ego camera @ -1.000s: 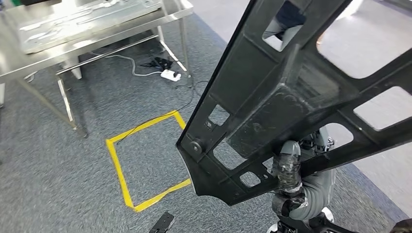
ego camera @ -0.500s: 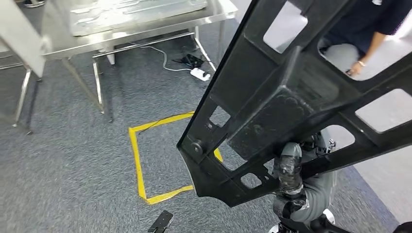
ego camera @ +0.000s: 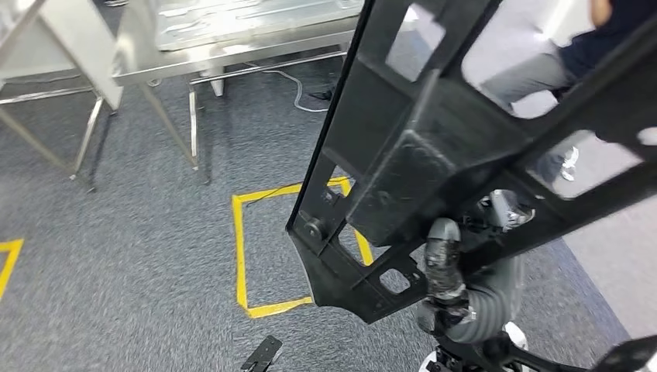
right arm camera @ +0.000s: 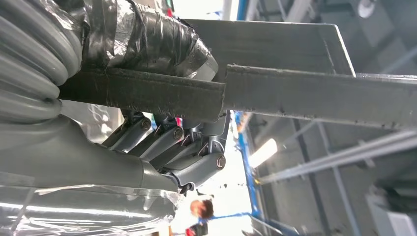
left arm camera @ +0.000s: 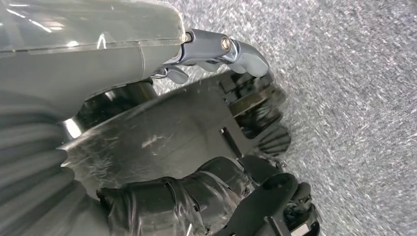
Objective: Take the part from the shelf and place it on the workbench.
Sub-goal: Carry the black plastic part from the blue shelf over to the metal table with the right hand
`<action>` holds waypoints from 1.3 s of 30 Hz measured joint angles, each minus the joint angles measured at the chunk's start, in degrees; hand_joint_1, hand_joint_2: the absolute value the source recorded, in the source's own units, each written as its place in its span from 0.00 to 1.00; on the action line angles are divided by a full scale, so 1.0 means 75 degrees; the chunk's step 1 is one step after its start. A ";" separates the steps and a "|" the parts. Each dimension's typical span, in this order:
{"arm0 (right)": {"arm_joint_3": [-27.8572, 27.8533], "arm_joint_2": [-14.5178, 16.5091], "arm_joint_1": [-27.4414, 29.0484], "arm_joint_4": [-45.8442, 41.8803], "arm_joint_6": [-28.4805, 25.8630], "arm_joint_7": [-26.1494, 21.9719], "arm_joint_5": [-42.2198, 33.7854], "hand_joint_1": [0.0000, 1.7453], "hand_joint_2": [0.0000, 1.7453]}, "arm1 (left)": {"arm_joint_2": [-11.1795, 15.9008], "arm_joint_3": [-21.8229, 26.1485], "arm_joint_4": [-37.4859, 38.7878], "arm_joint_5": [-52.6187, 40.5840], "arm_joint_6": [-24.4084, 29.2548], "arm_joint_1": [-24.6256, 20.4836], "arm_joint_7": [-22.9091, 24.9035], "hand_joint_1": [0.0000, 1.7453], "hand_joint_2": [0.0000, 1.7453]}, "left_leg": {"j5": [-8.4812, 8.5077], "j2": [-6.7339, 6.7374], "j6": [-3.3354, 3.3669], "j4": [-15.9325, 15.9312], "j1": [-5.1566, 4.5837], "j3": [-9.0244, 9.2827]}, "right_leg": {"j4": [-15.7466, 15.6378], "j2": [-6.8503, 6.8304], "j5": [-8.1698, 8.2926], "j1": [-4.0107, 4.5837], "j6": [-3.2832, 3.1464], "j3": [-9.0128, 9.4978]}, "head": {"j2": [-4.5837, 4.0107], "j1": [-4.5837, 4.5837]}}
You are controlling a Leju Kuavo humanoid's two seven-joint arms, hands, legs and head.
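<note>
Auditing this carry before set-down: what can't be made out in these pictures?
- Head view: the black part covers part of the steel workbench and a person; its top runs off the frame.
- Left wrist view: the part hides the left hand's palm.
- Right wrist view: the right hand covers the part where it grips.

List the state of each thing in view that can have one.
Black part: held up off the floor, tilted.
Left hand: gripping the part.
Right hand: gripping a bar of the part.
Steel workbench: standing, nothing set down from the robot yet.
</note>
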 joint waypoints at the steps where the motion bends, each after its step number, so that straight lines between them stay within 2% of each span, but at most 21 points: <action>1: 0.0001 0.0000 -0.0008 0.0034 -0.0001 0.0007 -0.0005 1.00 1.00 | 0.0001 0.0000 0.0000 0.0013 -0.0049 -0.0002 0.0008 0.00 1.00 | 0.0144 0.0012 0.0016 -0.0126 -0.0001 0.0048 | 0.0000 -0.0071 -0.0018 0.0013 -0.0002 0.0016 | 0.0000 0.0004; 3: 0.0002 0.0007 -0.0039 0.0078 0.0001 -0.0019 -0.0069 1.00 1.00 | 0.0012 0.0000 0.0000 0.0030 -0.0125 0.0006 0.0009 0.00 1.00 | 0.0648 0.0088 0.0093 -0.1074 -0.0025 0.0523 | -0.0003 -0.0170 -0.0059 0.0033 0.0008 0.0070 | 0.0000 0.0003; 5: 0.0002 0.0019 -0.0071 0.0097 0.0008 -0.0076 -0.0136 1.00 1.00 | 0.0031 0.0000 0.0000 0.0041 -0.0183 -0.0008 -0.0002 0.00 1.00 | 0.0894 0.0220 0.0190 -0.1923 -0.0099 0.0984 | -0.0023 -0.0240 -0.0084 0.0054 0.0046 0.0109 | -0.0001 0.0001; 8: 0.0002 0.0025 -0.0095 0.0135 0.0022 -0.0105 -0.0184 1.00 1.00 | 0.0050 0.0000 0.0000 0.0058 -0.0226 -0.0018 -0.0016 0.00 1.00 | 0.0873 0.0231 0.0267 -0.2191 -0.0168 0.1135 | -0.0108 -0.0303 -0.0082 0.0064 0.0160 0.0173 | -0.0002 -0.0002; 10: 0.0002 0.0031 -0.0111 0.0158 0.0028 -0.0105 -0.0195 1.00 1.00 | 0.0058 0.0000 0.0000 0.0065 -0.0233 -0.0009 -0.0018 0.00 1.00 | 0.0909 0.0169 0.0320 -0.2321 -0.0112 0.1244 | -0.0055 -0.0171 -0.0156 0.0053 0.0241 0.0194 | -0.0001 0.0007; 12: 0.0002 0.0034 -0.0125 0.0169 0.0037 -0.0106 -0.0196 1.00 1.00 | 0.0055 0.0000 0.0000 0.0068 -0.0240 -0.0038 -0.0023 0.00 1.00 | 0.0934 0.0104 0.0388 -0.2417 -0.0057 0.1346 | 0.0578 0.0147 -0.0486 0.0028 0.0285 -0.0104 | -0.0001 0.0046; 14: 0.0002 0.0032 -0.0112 0.0194 0.0044 -0.0103 -0.0198 1.00 1.00 | 0.0052 0.0000 0.0000 0.0069 -0.0248 -0.0070 -0.0025 0.00 1.00 | 0.0907 0.0027 0.0441 -0.2413 -0.0060 0.1367 | 0.1593 0.0337 -0.0867 0.0023 0.0308 -0.0671 | -0.0001 0.0077; 15: 0.0002 0.0031 -0.0102 0.0211 0.0044 -0.0102 -0.0199 1.00 1.00 | 0.0050 0.0000 0.0000 0.0070 -0.0251 -0.0071 -0.0025 0.00 1.00 | 0.0888 -0.0017 0.0447 -0.2398 -0.0064 0.1371 | 0.1906 0.0360 -0.0902 0.0021 0.0320 -0.0888 | -0.0001 0.0080; 16: 0.0002 0.0030 -0.0096 0.0227 0.0044 -0.0101 -0.0200 1.00 1.00 | 0.0050 0.0000 0.0000 0.0070 -0.0252 -0.0067 -0.0025 0.00 1.00 | 0.0864 -0.0063 0.0443 -0.2375 -0.0066 0.1378 | 0.1919 0.0366 -0.0773 0.0017 0.0327 -0.0962 | -0.0001 0.0080; 18: 0.0002 0.0029 -0.0099 0.0243 0.0044 -0.0101 -0.0203 1.00 1.00 | 0.0046 -0.0001 0.0000 0.0070 -0.0253 -0.0065 -0.0025 0.00 1.00 | 0.0788 -0.0161 0.0408 -0.2291 -0.0058 0.1401 | 0.1131 0.0377 -0.0187 0.0004 0.0327 -0.0691 | -0.0001 0.0082; 20: 0.0002 0.0030 -0.0109 0.0253 0.0044 -0.0101 -0.0203 1.00 1.00 | 0.0041 -0.0002 0.0000 0.0070 -0.0253 -0.0073 -0.0025 0.00 1.00 | 0.0695 -0.0232 0.0339 -0.2178 -0.0071 0.1383 | 0.0275 0.0425 0.0159 0.0009 0.0298 -0.0315 | -0.0001 0.0089; 23: 0.0002 0.0032 -0.0116 0.0272 0.0045 -0.0101 -0.0203 1.00 1.00 | 0.0041 -0.0003 0.0000 0.0071 -0.0253 -0.0073 -0.0025 0.00 1.00 | 0.0647 -0.0270 0.0234 -0.2134 -0.0079 0.1347 | 0.0031 0.0458 0.0158 0.0041 0.0198 -0.0197 | 0.0000 0.0088; 26: 0.0002 0.0046 -0.0131 0.0279 0.0055 -0.0112 -0.0271 1.00 1.00 | 0.0047 -0.0001 0.0000 0.0082 -0.0276 -0.0074 -0.0051 0.00 1.00 | 0.0508 -0.0173 0.0127 -0.1910 -0.0061 0.1238 | -0.0061 0.0423 0.0107 0.0008 0.0061 -0.0107 | -0.0001 0.0067; 27: 0.0002 0.0055 -0.0134 0.0283 0.0062 -0.0127 -0.0330 1.00 1.00 | 0.0050 -0.0001 0.0000 0.0088 -0.0301 -0.0075 -0.0077 0.00 1.00 | 0.0371 -0.0114 0.0086 -0.1572 -0.0046 0.1061 | -0.0086 0.0401 0.0070 -0.0003 0.0018 -0.0054 | -0.0001 0.0053; 29: 0.0002 0.0072 -0.0134 0.0310 0.0079 -0.0185 -0.0463 1.00 1.00 | 0.0052 -0.0001 0.0000 0.0098 -0.0367 -0.0057 -0.0137 0.00 1.00 | 0.0052 -0.0032 0.0016 -0.0543 -0.0013 0.0463 | -0.0095 0.0353 -0.0018 0.0006 -0.0021 0.0041 | -0.0003 0.0021; 30: 0.0002 0.0074 -0.0132 0.0329 0.0084 -0.0211 -0.0499 1.00 1.00 | 0.0054 -0.0002 0.0000 0.0104 -0.0391 -0.0037 -0.0155 0.00 1.00 | -0.0005 -0.0020 -0.0005 -0.0145 0.0002 0.0191 | -0.0094 0.0337 -0.0062 0.0011 -0.0020 0.0092 | -0.0003 0.0023; 31: 0.0002 0.0076 -0.0131 0.0348 0.0087 -0.0231 -0.0522 1.00 1.00 | 0.0056 -0.0003 0.0000 0.0108 -0.0406 -0.0012 -0.0168 0.00 1.00 | 0.0080 -0.0011 -0.0014 0.0012 0.0010 0.0028 | -0.0094 0.0324 -0.0113 0.0013 -0.0011 0.0156 | -0.0002 0.0021; 33: 0.0002 0.0078 -0.0132 0.0372 0.0087 -0.0241 -0.0532 1.00 1.00 | 0.0062 -0.0003 0.0000 0.0113 -0.0414 0.0025 -0.0185 0.00 1.00 | 0.0662 0.0012 0.0009 -0.0573 0.0013 0.0164 | -0.0095 0.0310 -0.0232 0.0013 0.0018 0.0321 | -0.0001 0.0019; 35: 0.0002 0.0082 -0.0134 0.0389 0.0090 -0.0244 -0.0533 1.00 1.00 | 0.0069 -0.0003 0.0001 0.0114 -0.0414 0.0028 -0.0196 0.00 1.00 | 0.1108 0.0066 0.0080 -0.1514 -0.0025 0.0579 | -0.0130 0.0296 -0.0353 0.0007 0.0070 0.0485 | -0.0001 0.0032; 36: 0.0002 0.0084 -0.0138 0.0395 0.0094 -0.0246 -0.0535 1.00 1.00 | 0.0071 -0.0003 0.0001 0.0114 -0.0414 0.0023 -0.0200 0.00 1.00 | 0.1124 0.0092 0.0130 -0.1838 -0.0064 0.0754 | -0.0158 0.0292 -0.0399 0.0003 0.0113 0.0541 | -0.0001 0.0035; 39: 0.0002 0.0087 -0.0148 0.0414 0.0104 -0.0256 -0.0568 1.00 1.00 | 0.0082 -0.0003 0.0005 0.0115 -0.0414 0.0034 -0.0210 0.00 1.00 | 0.0870 0.0088 0.0286 -0.2174 -0.0154 0.1079 | -0.0130 0.0279 -0.0401 -0.0017 0.0276 0.0706 | -0.0001 0.0040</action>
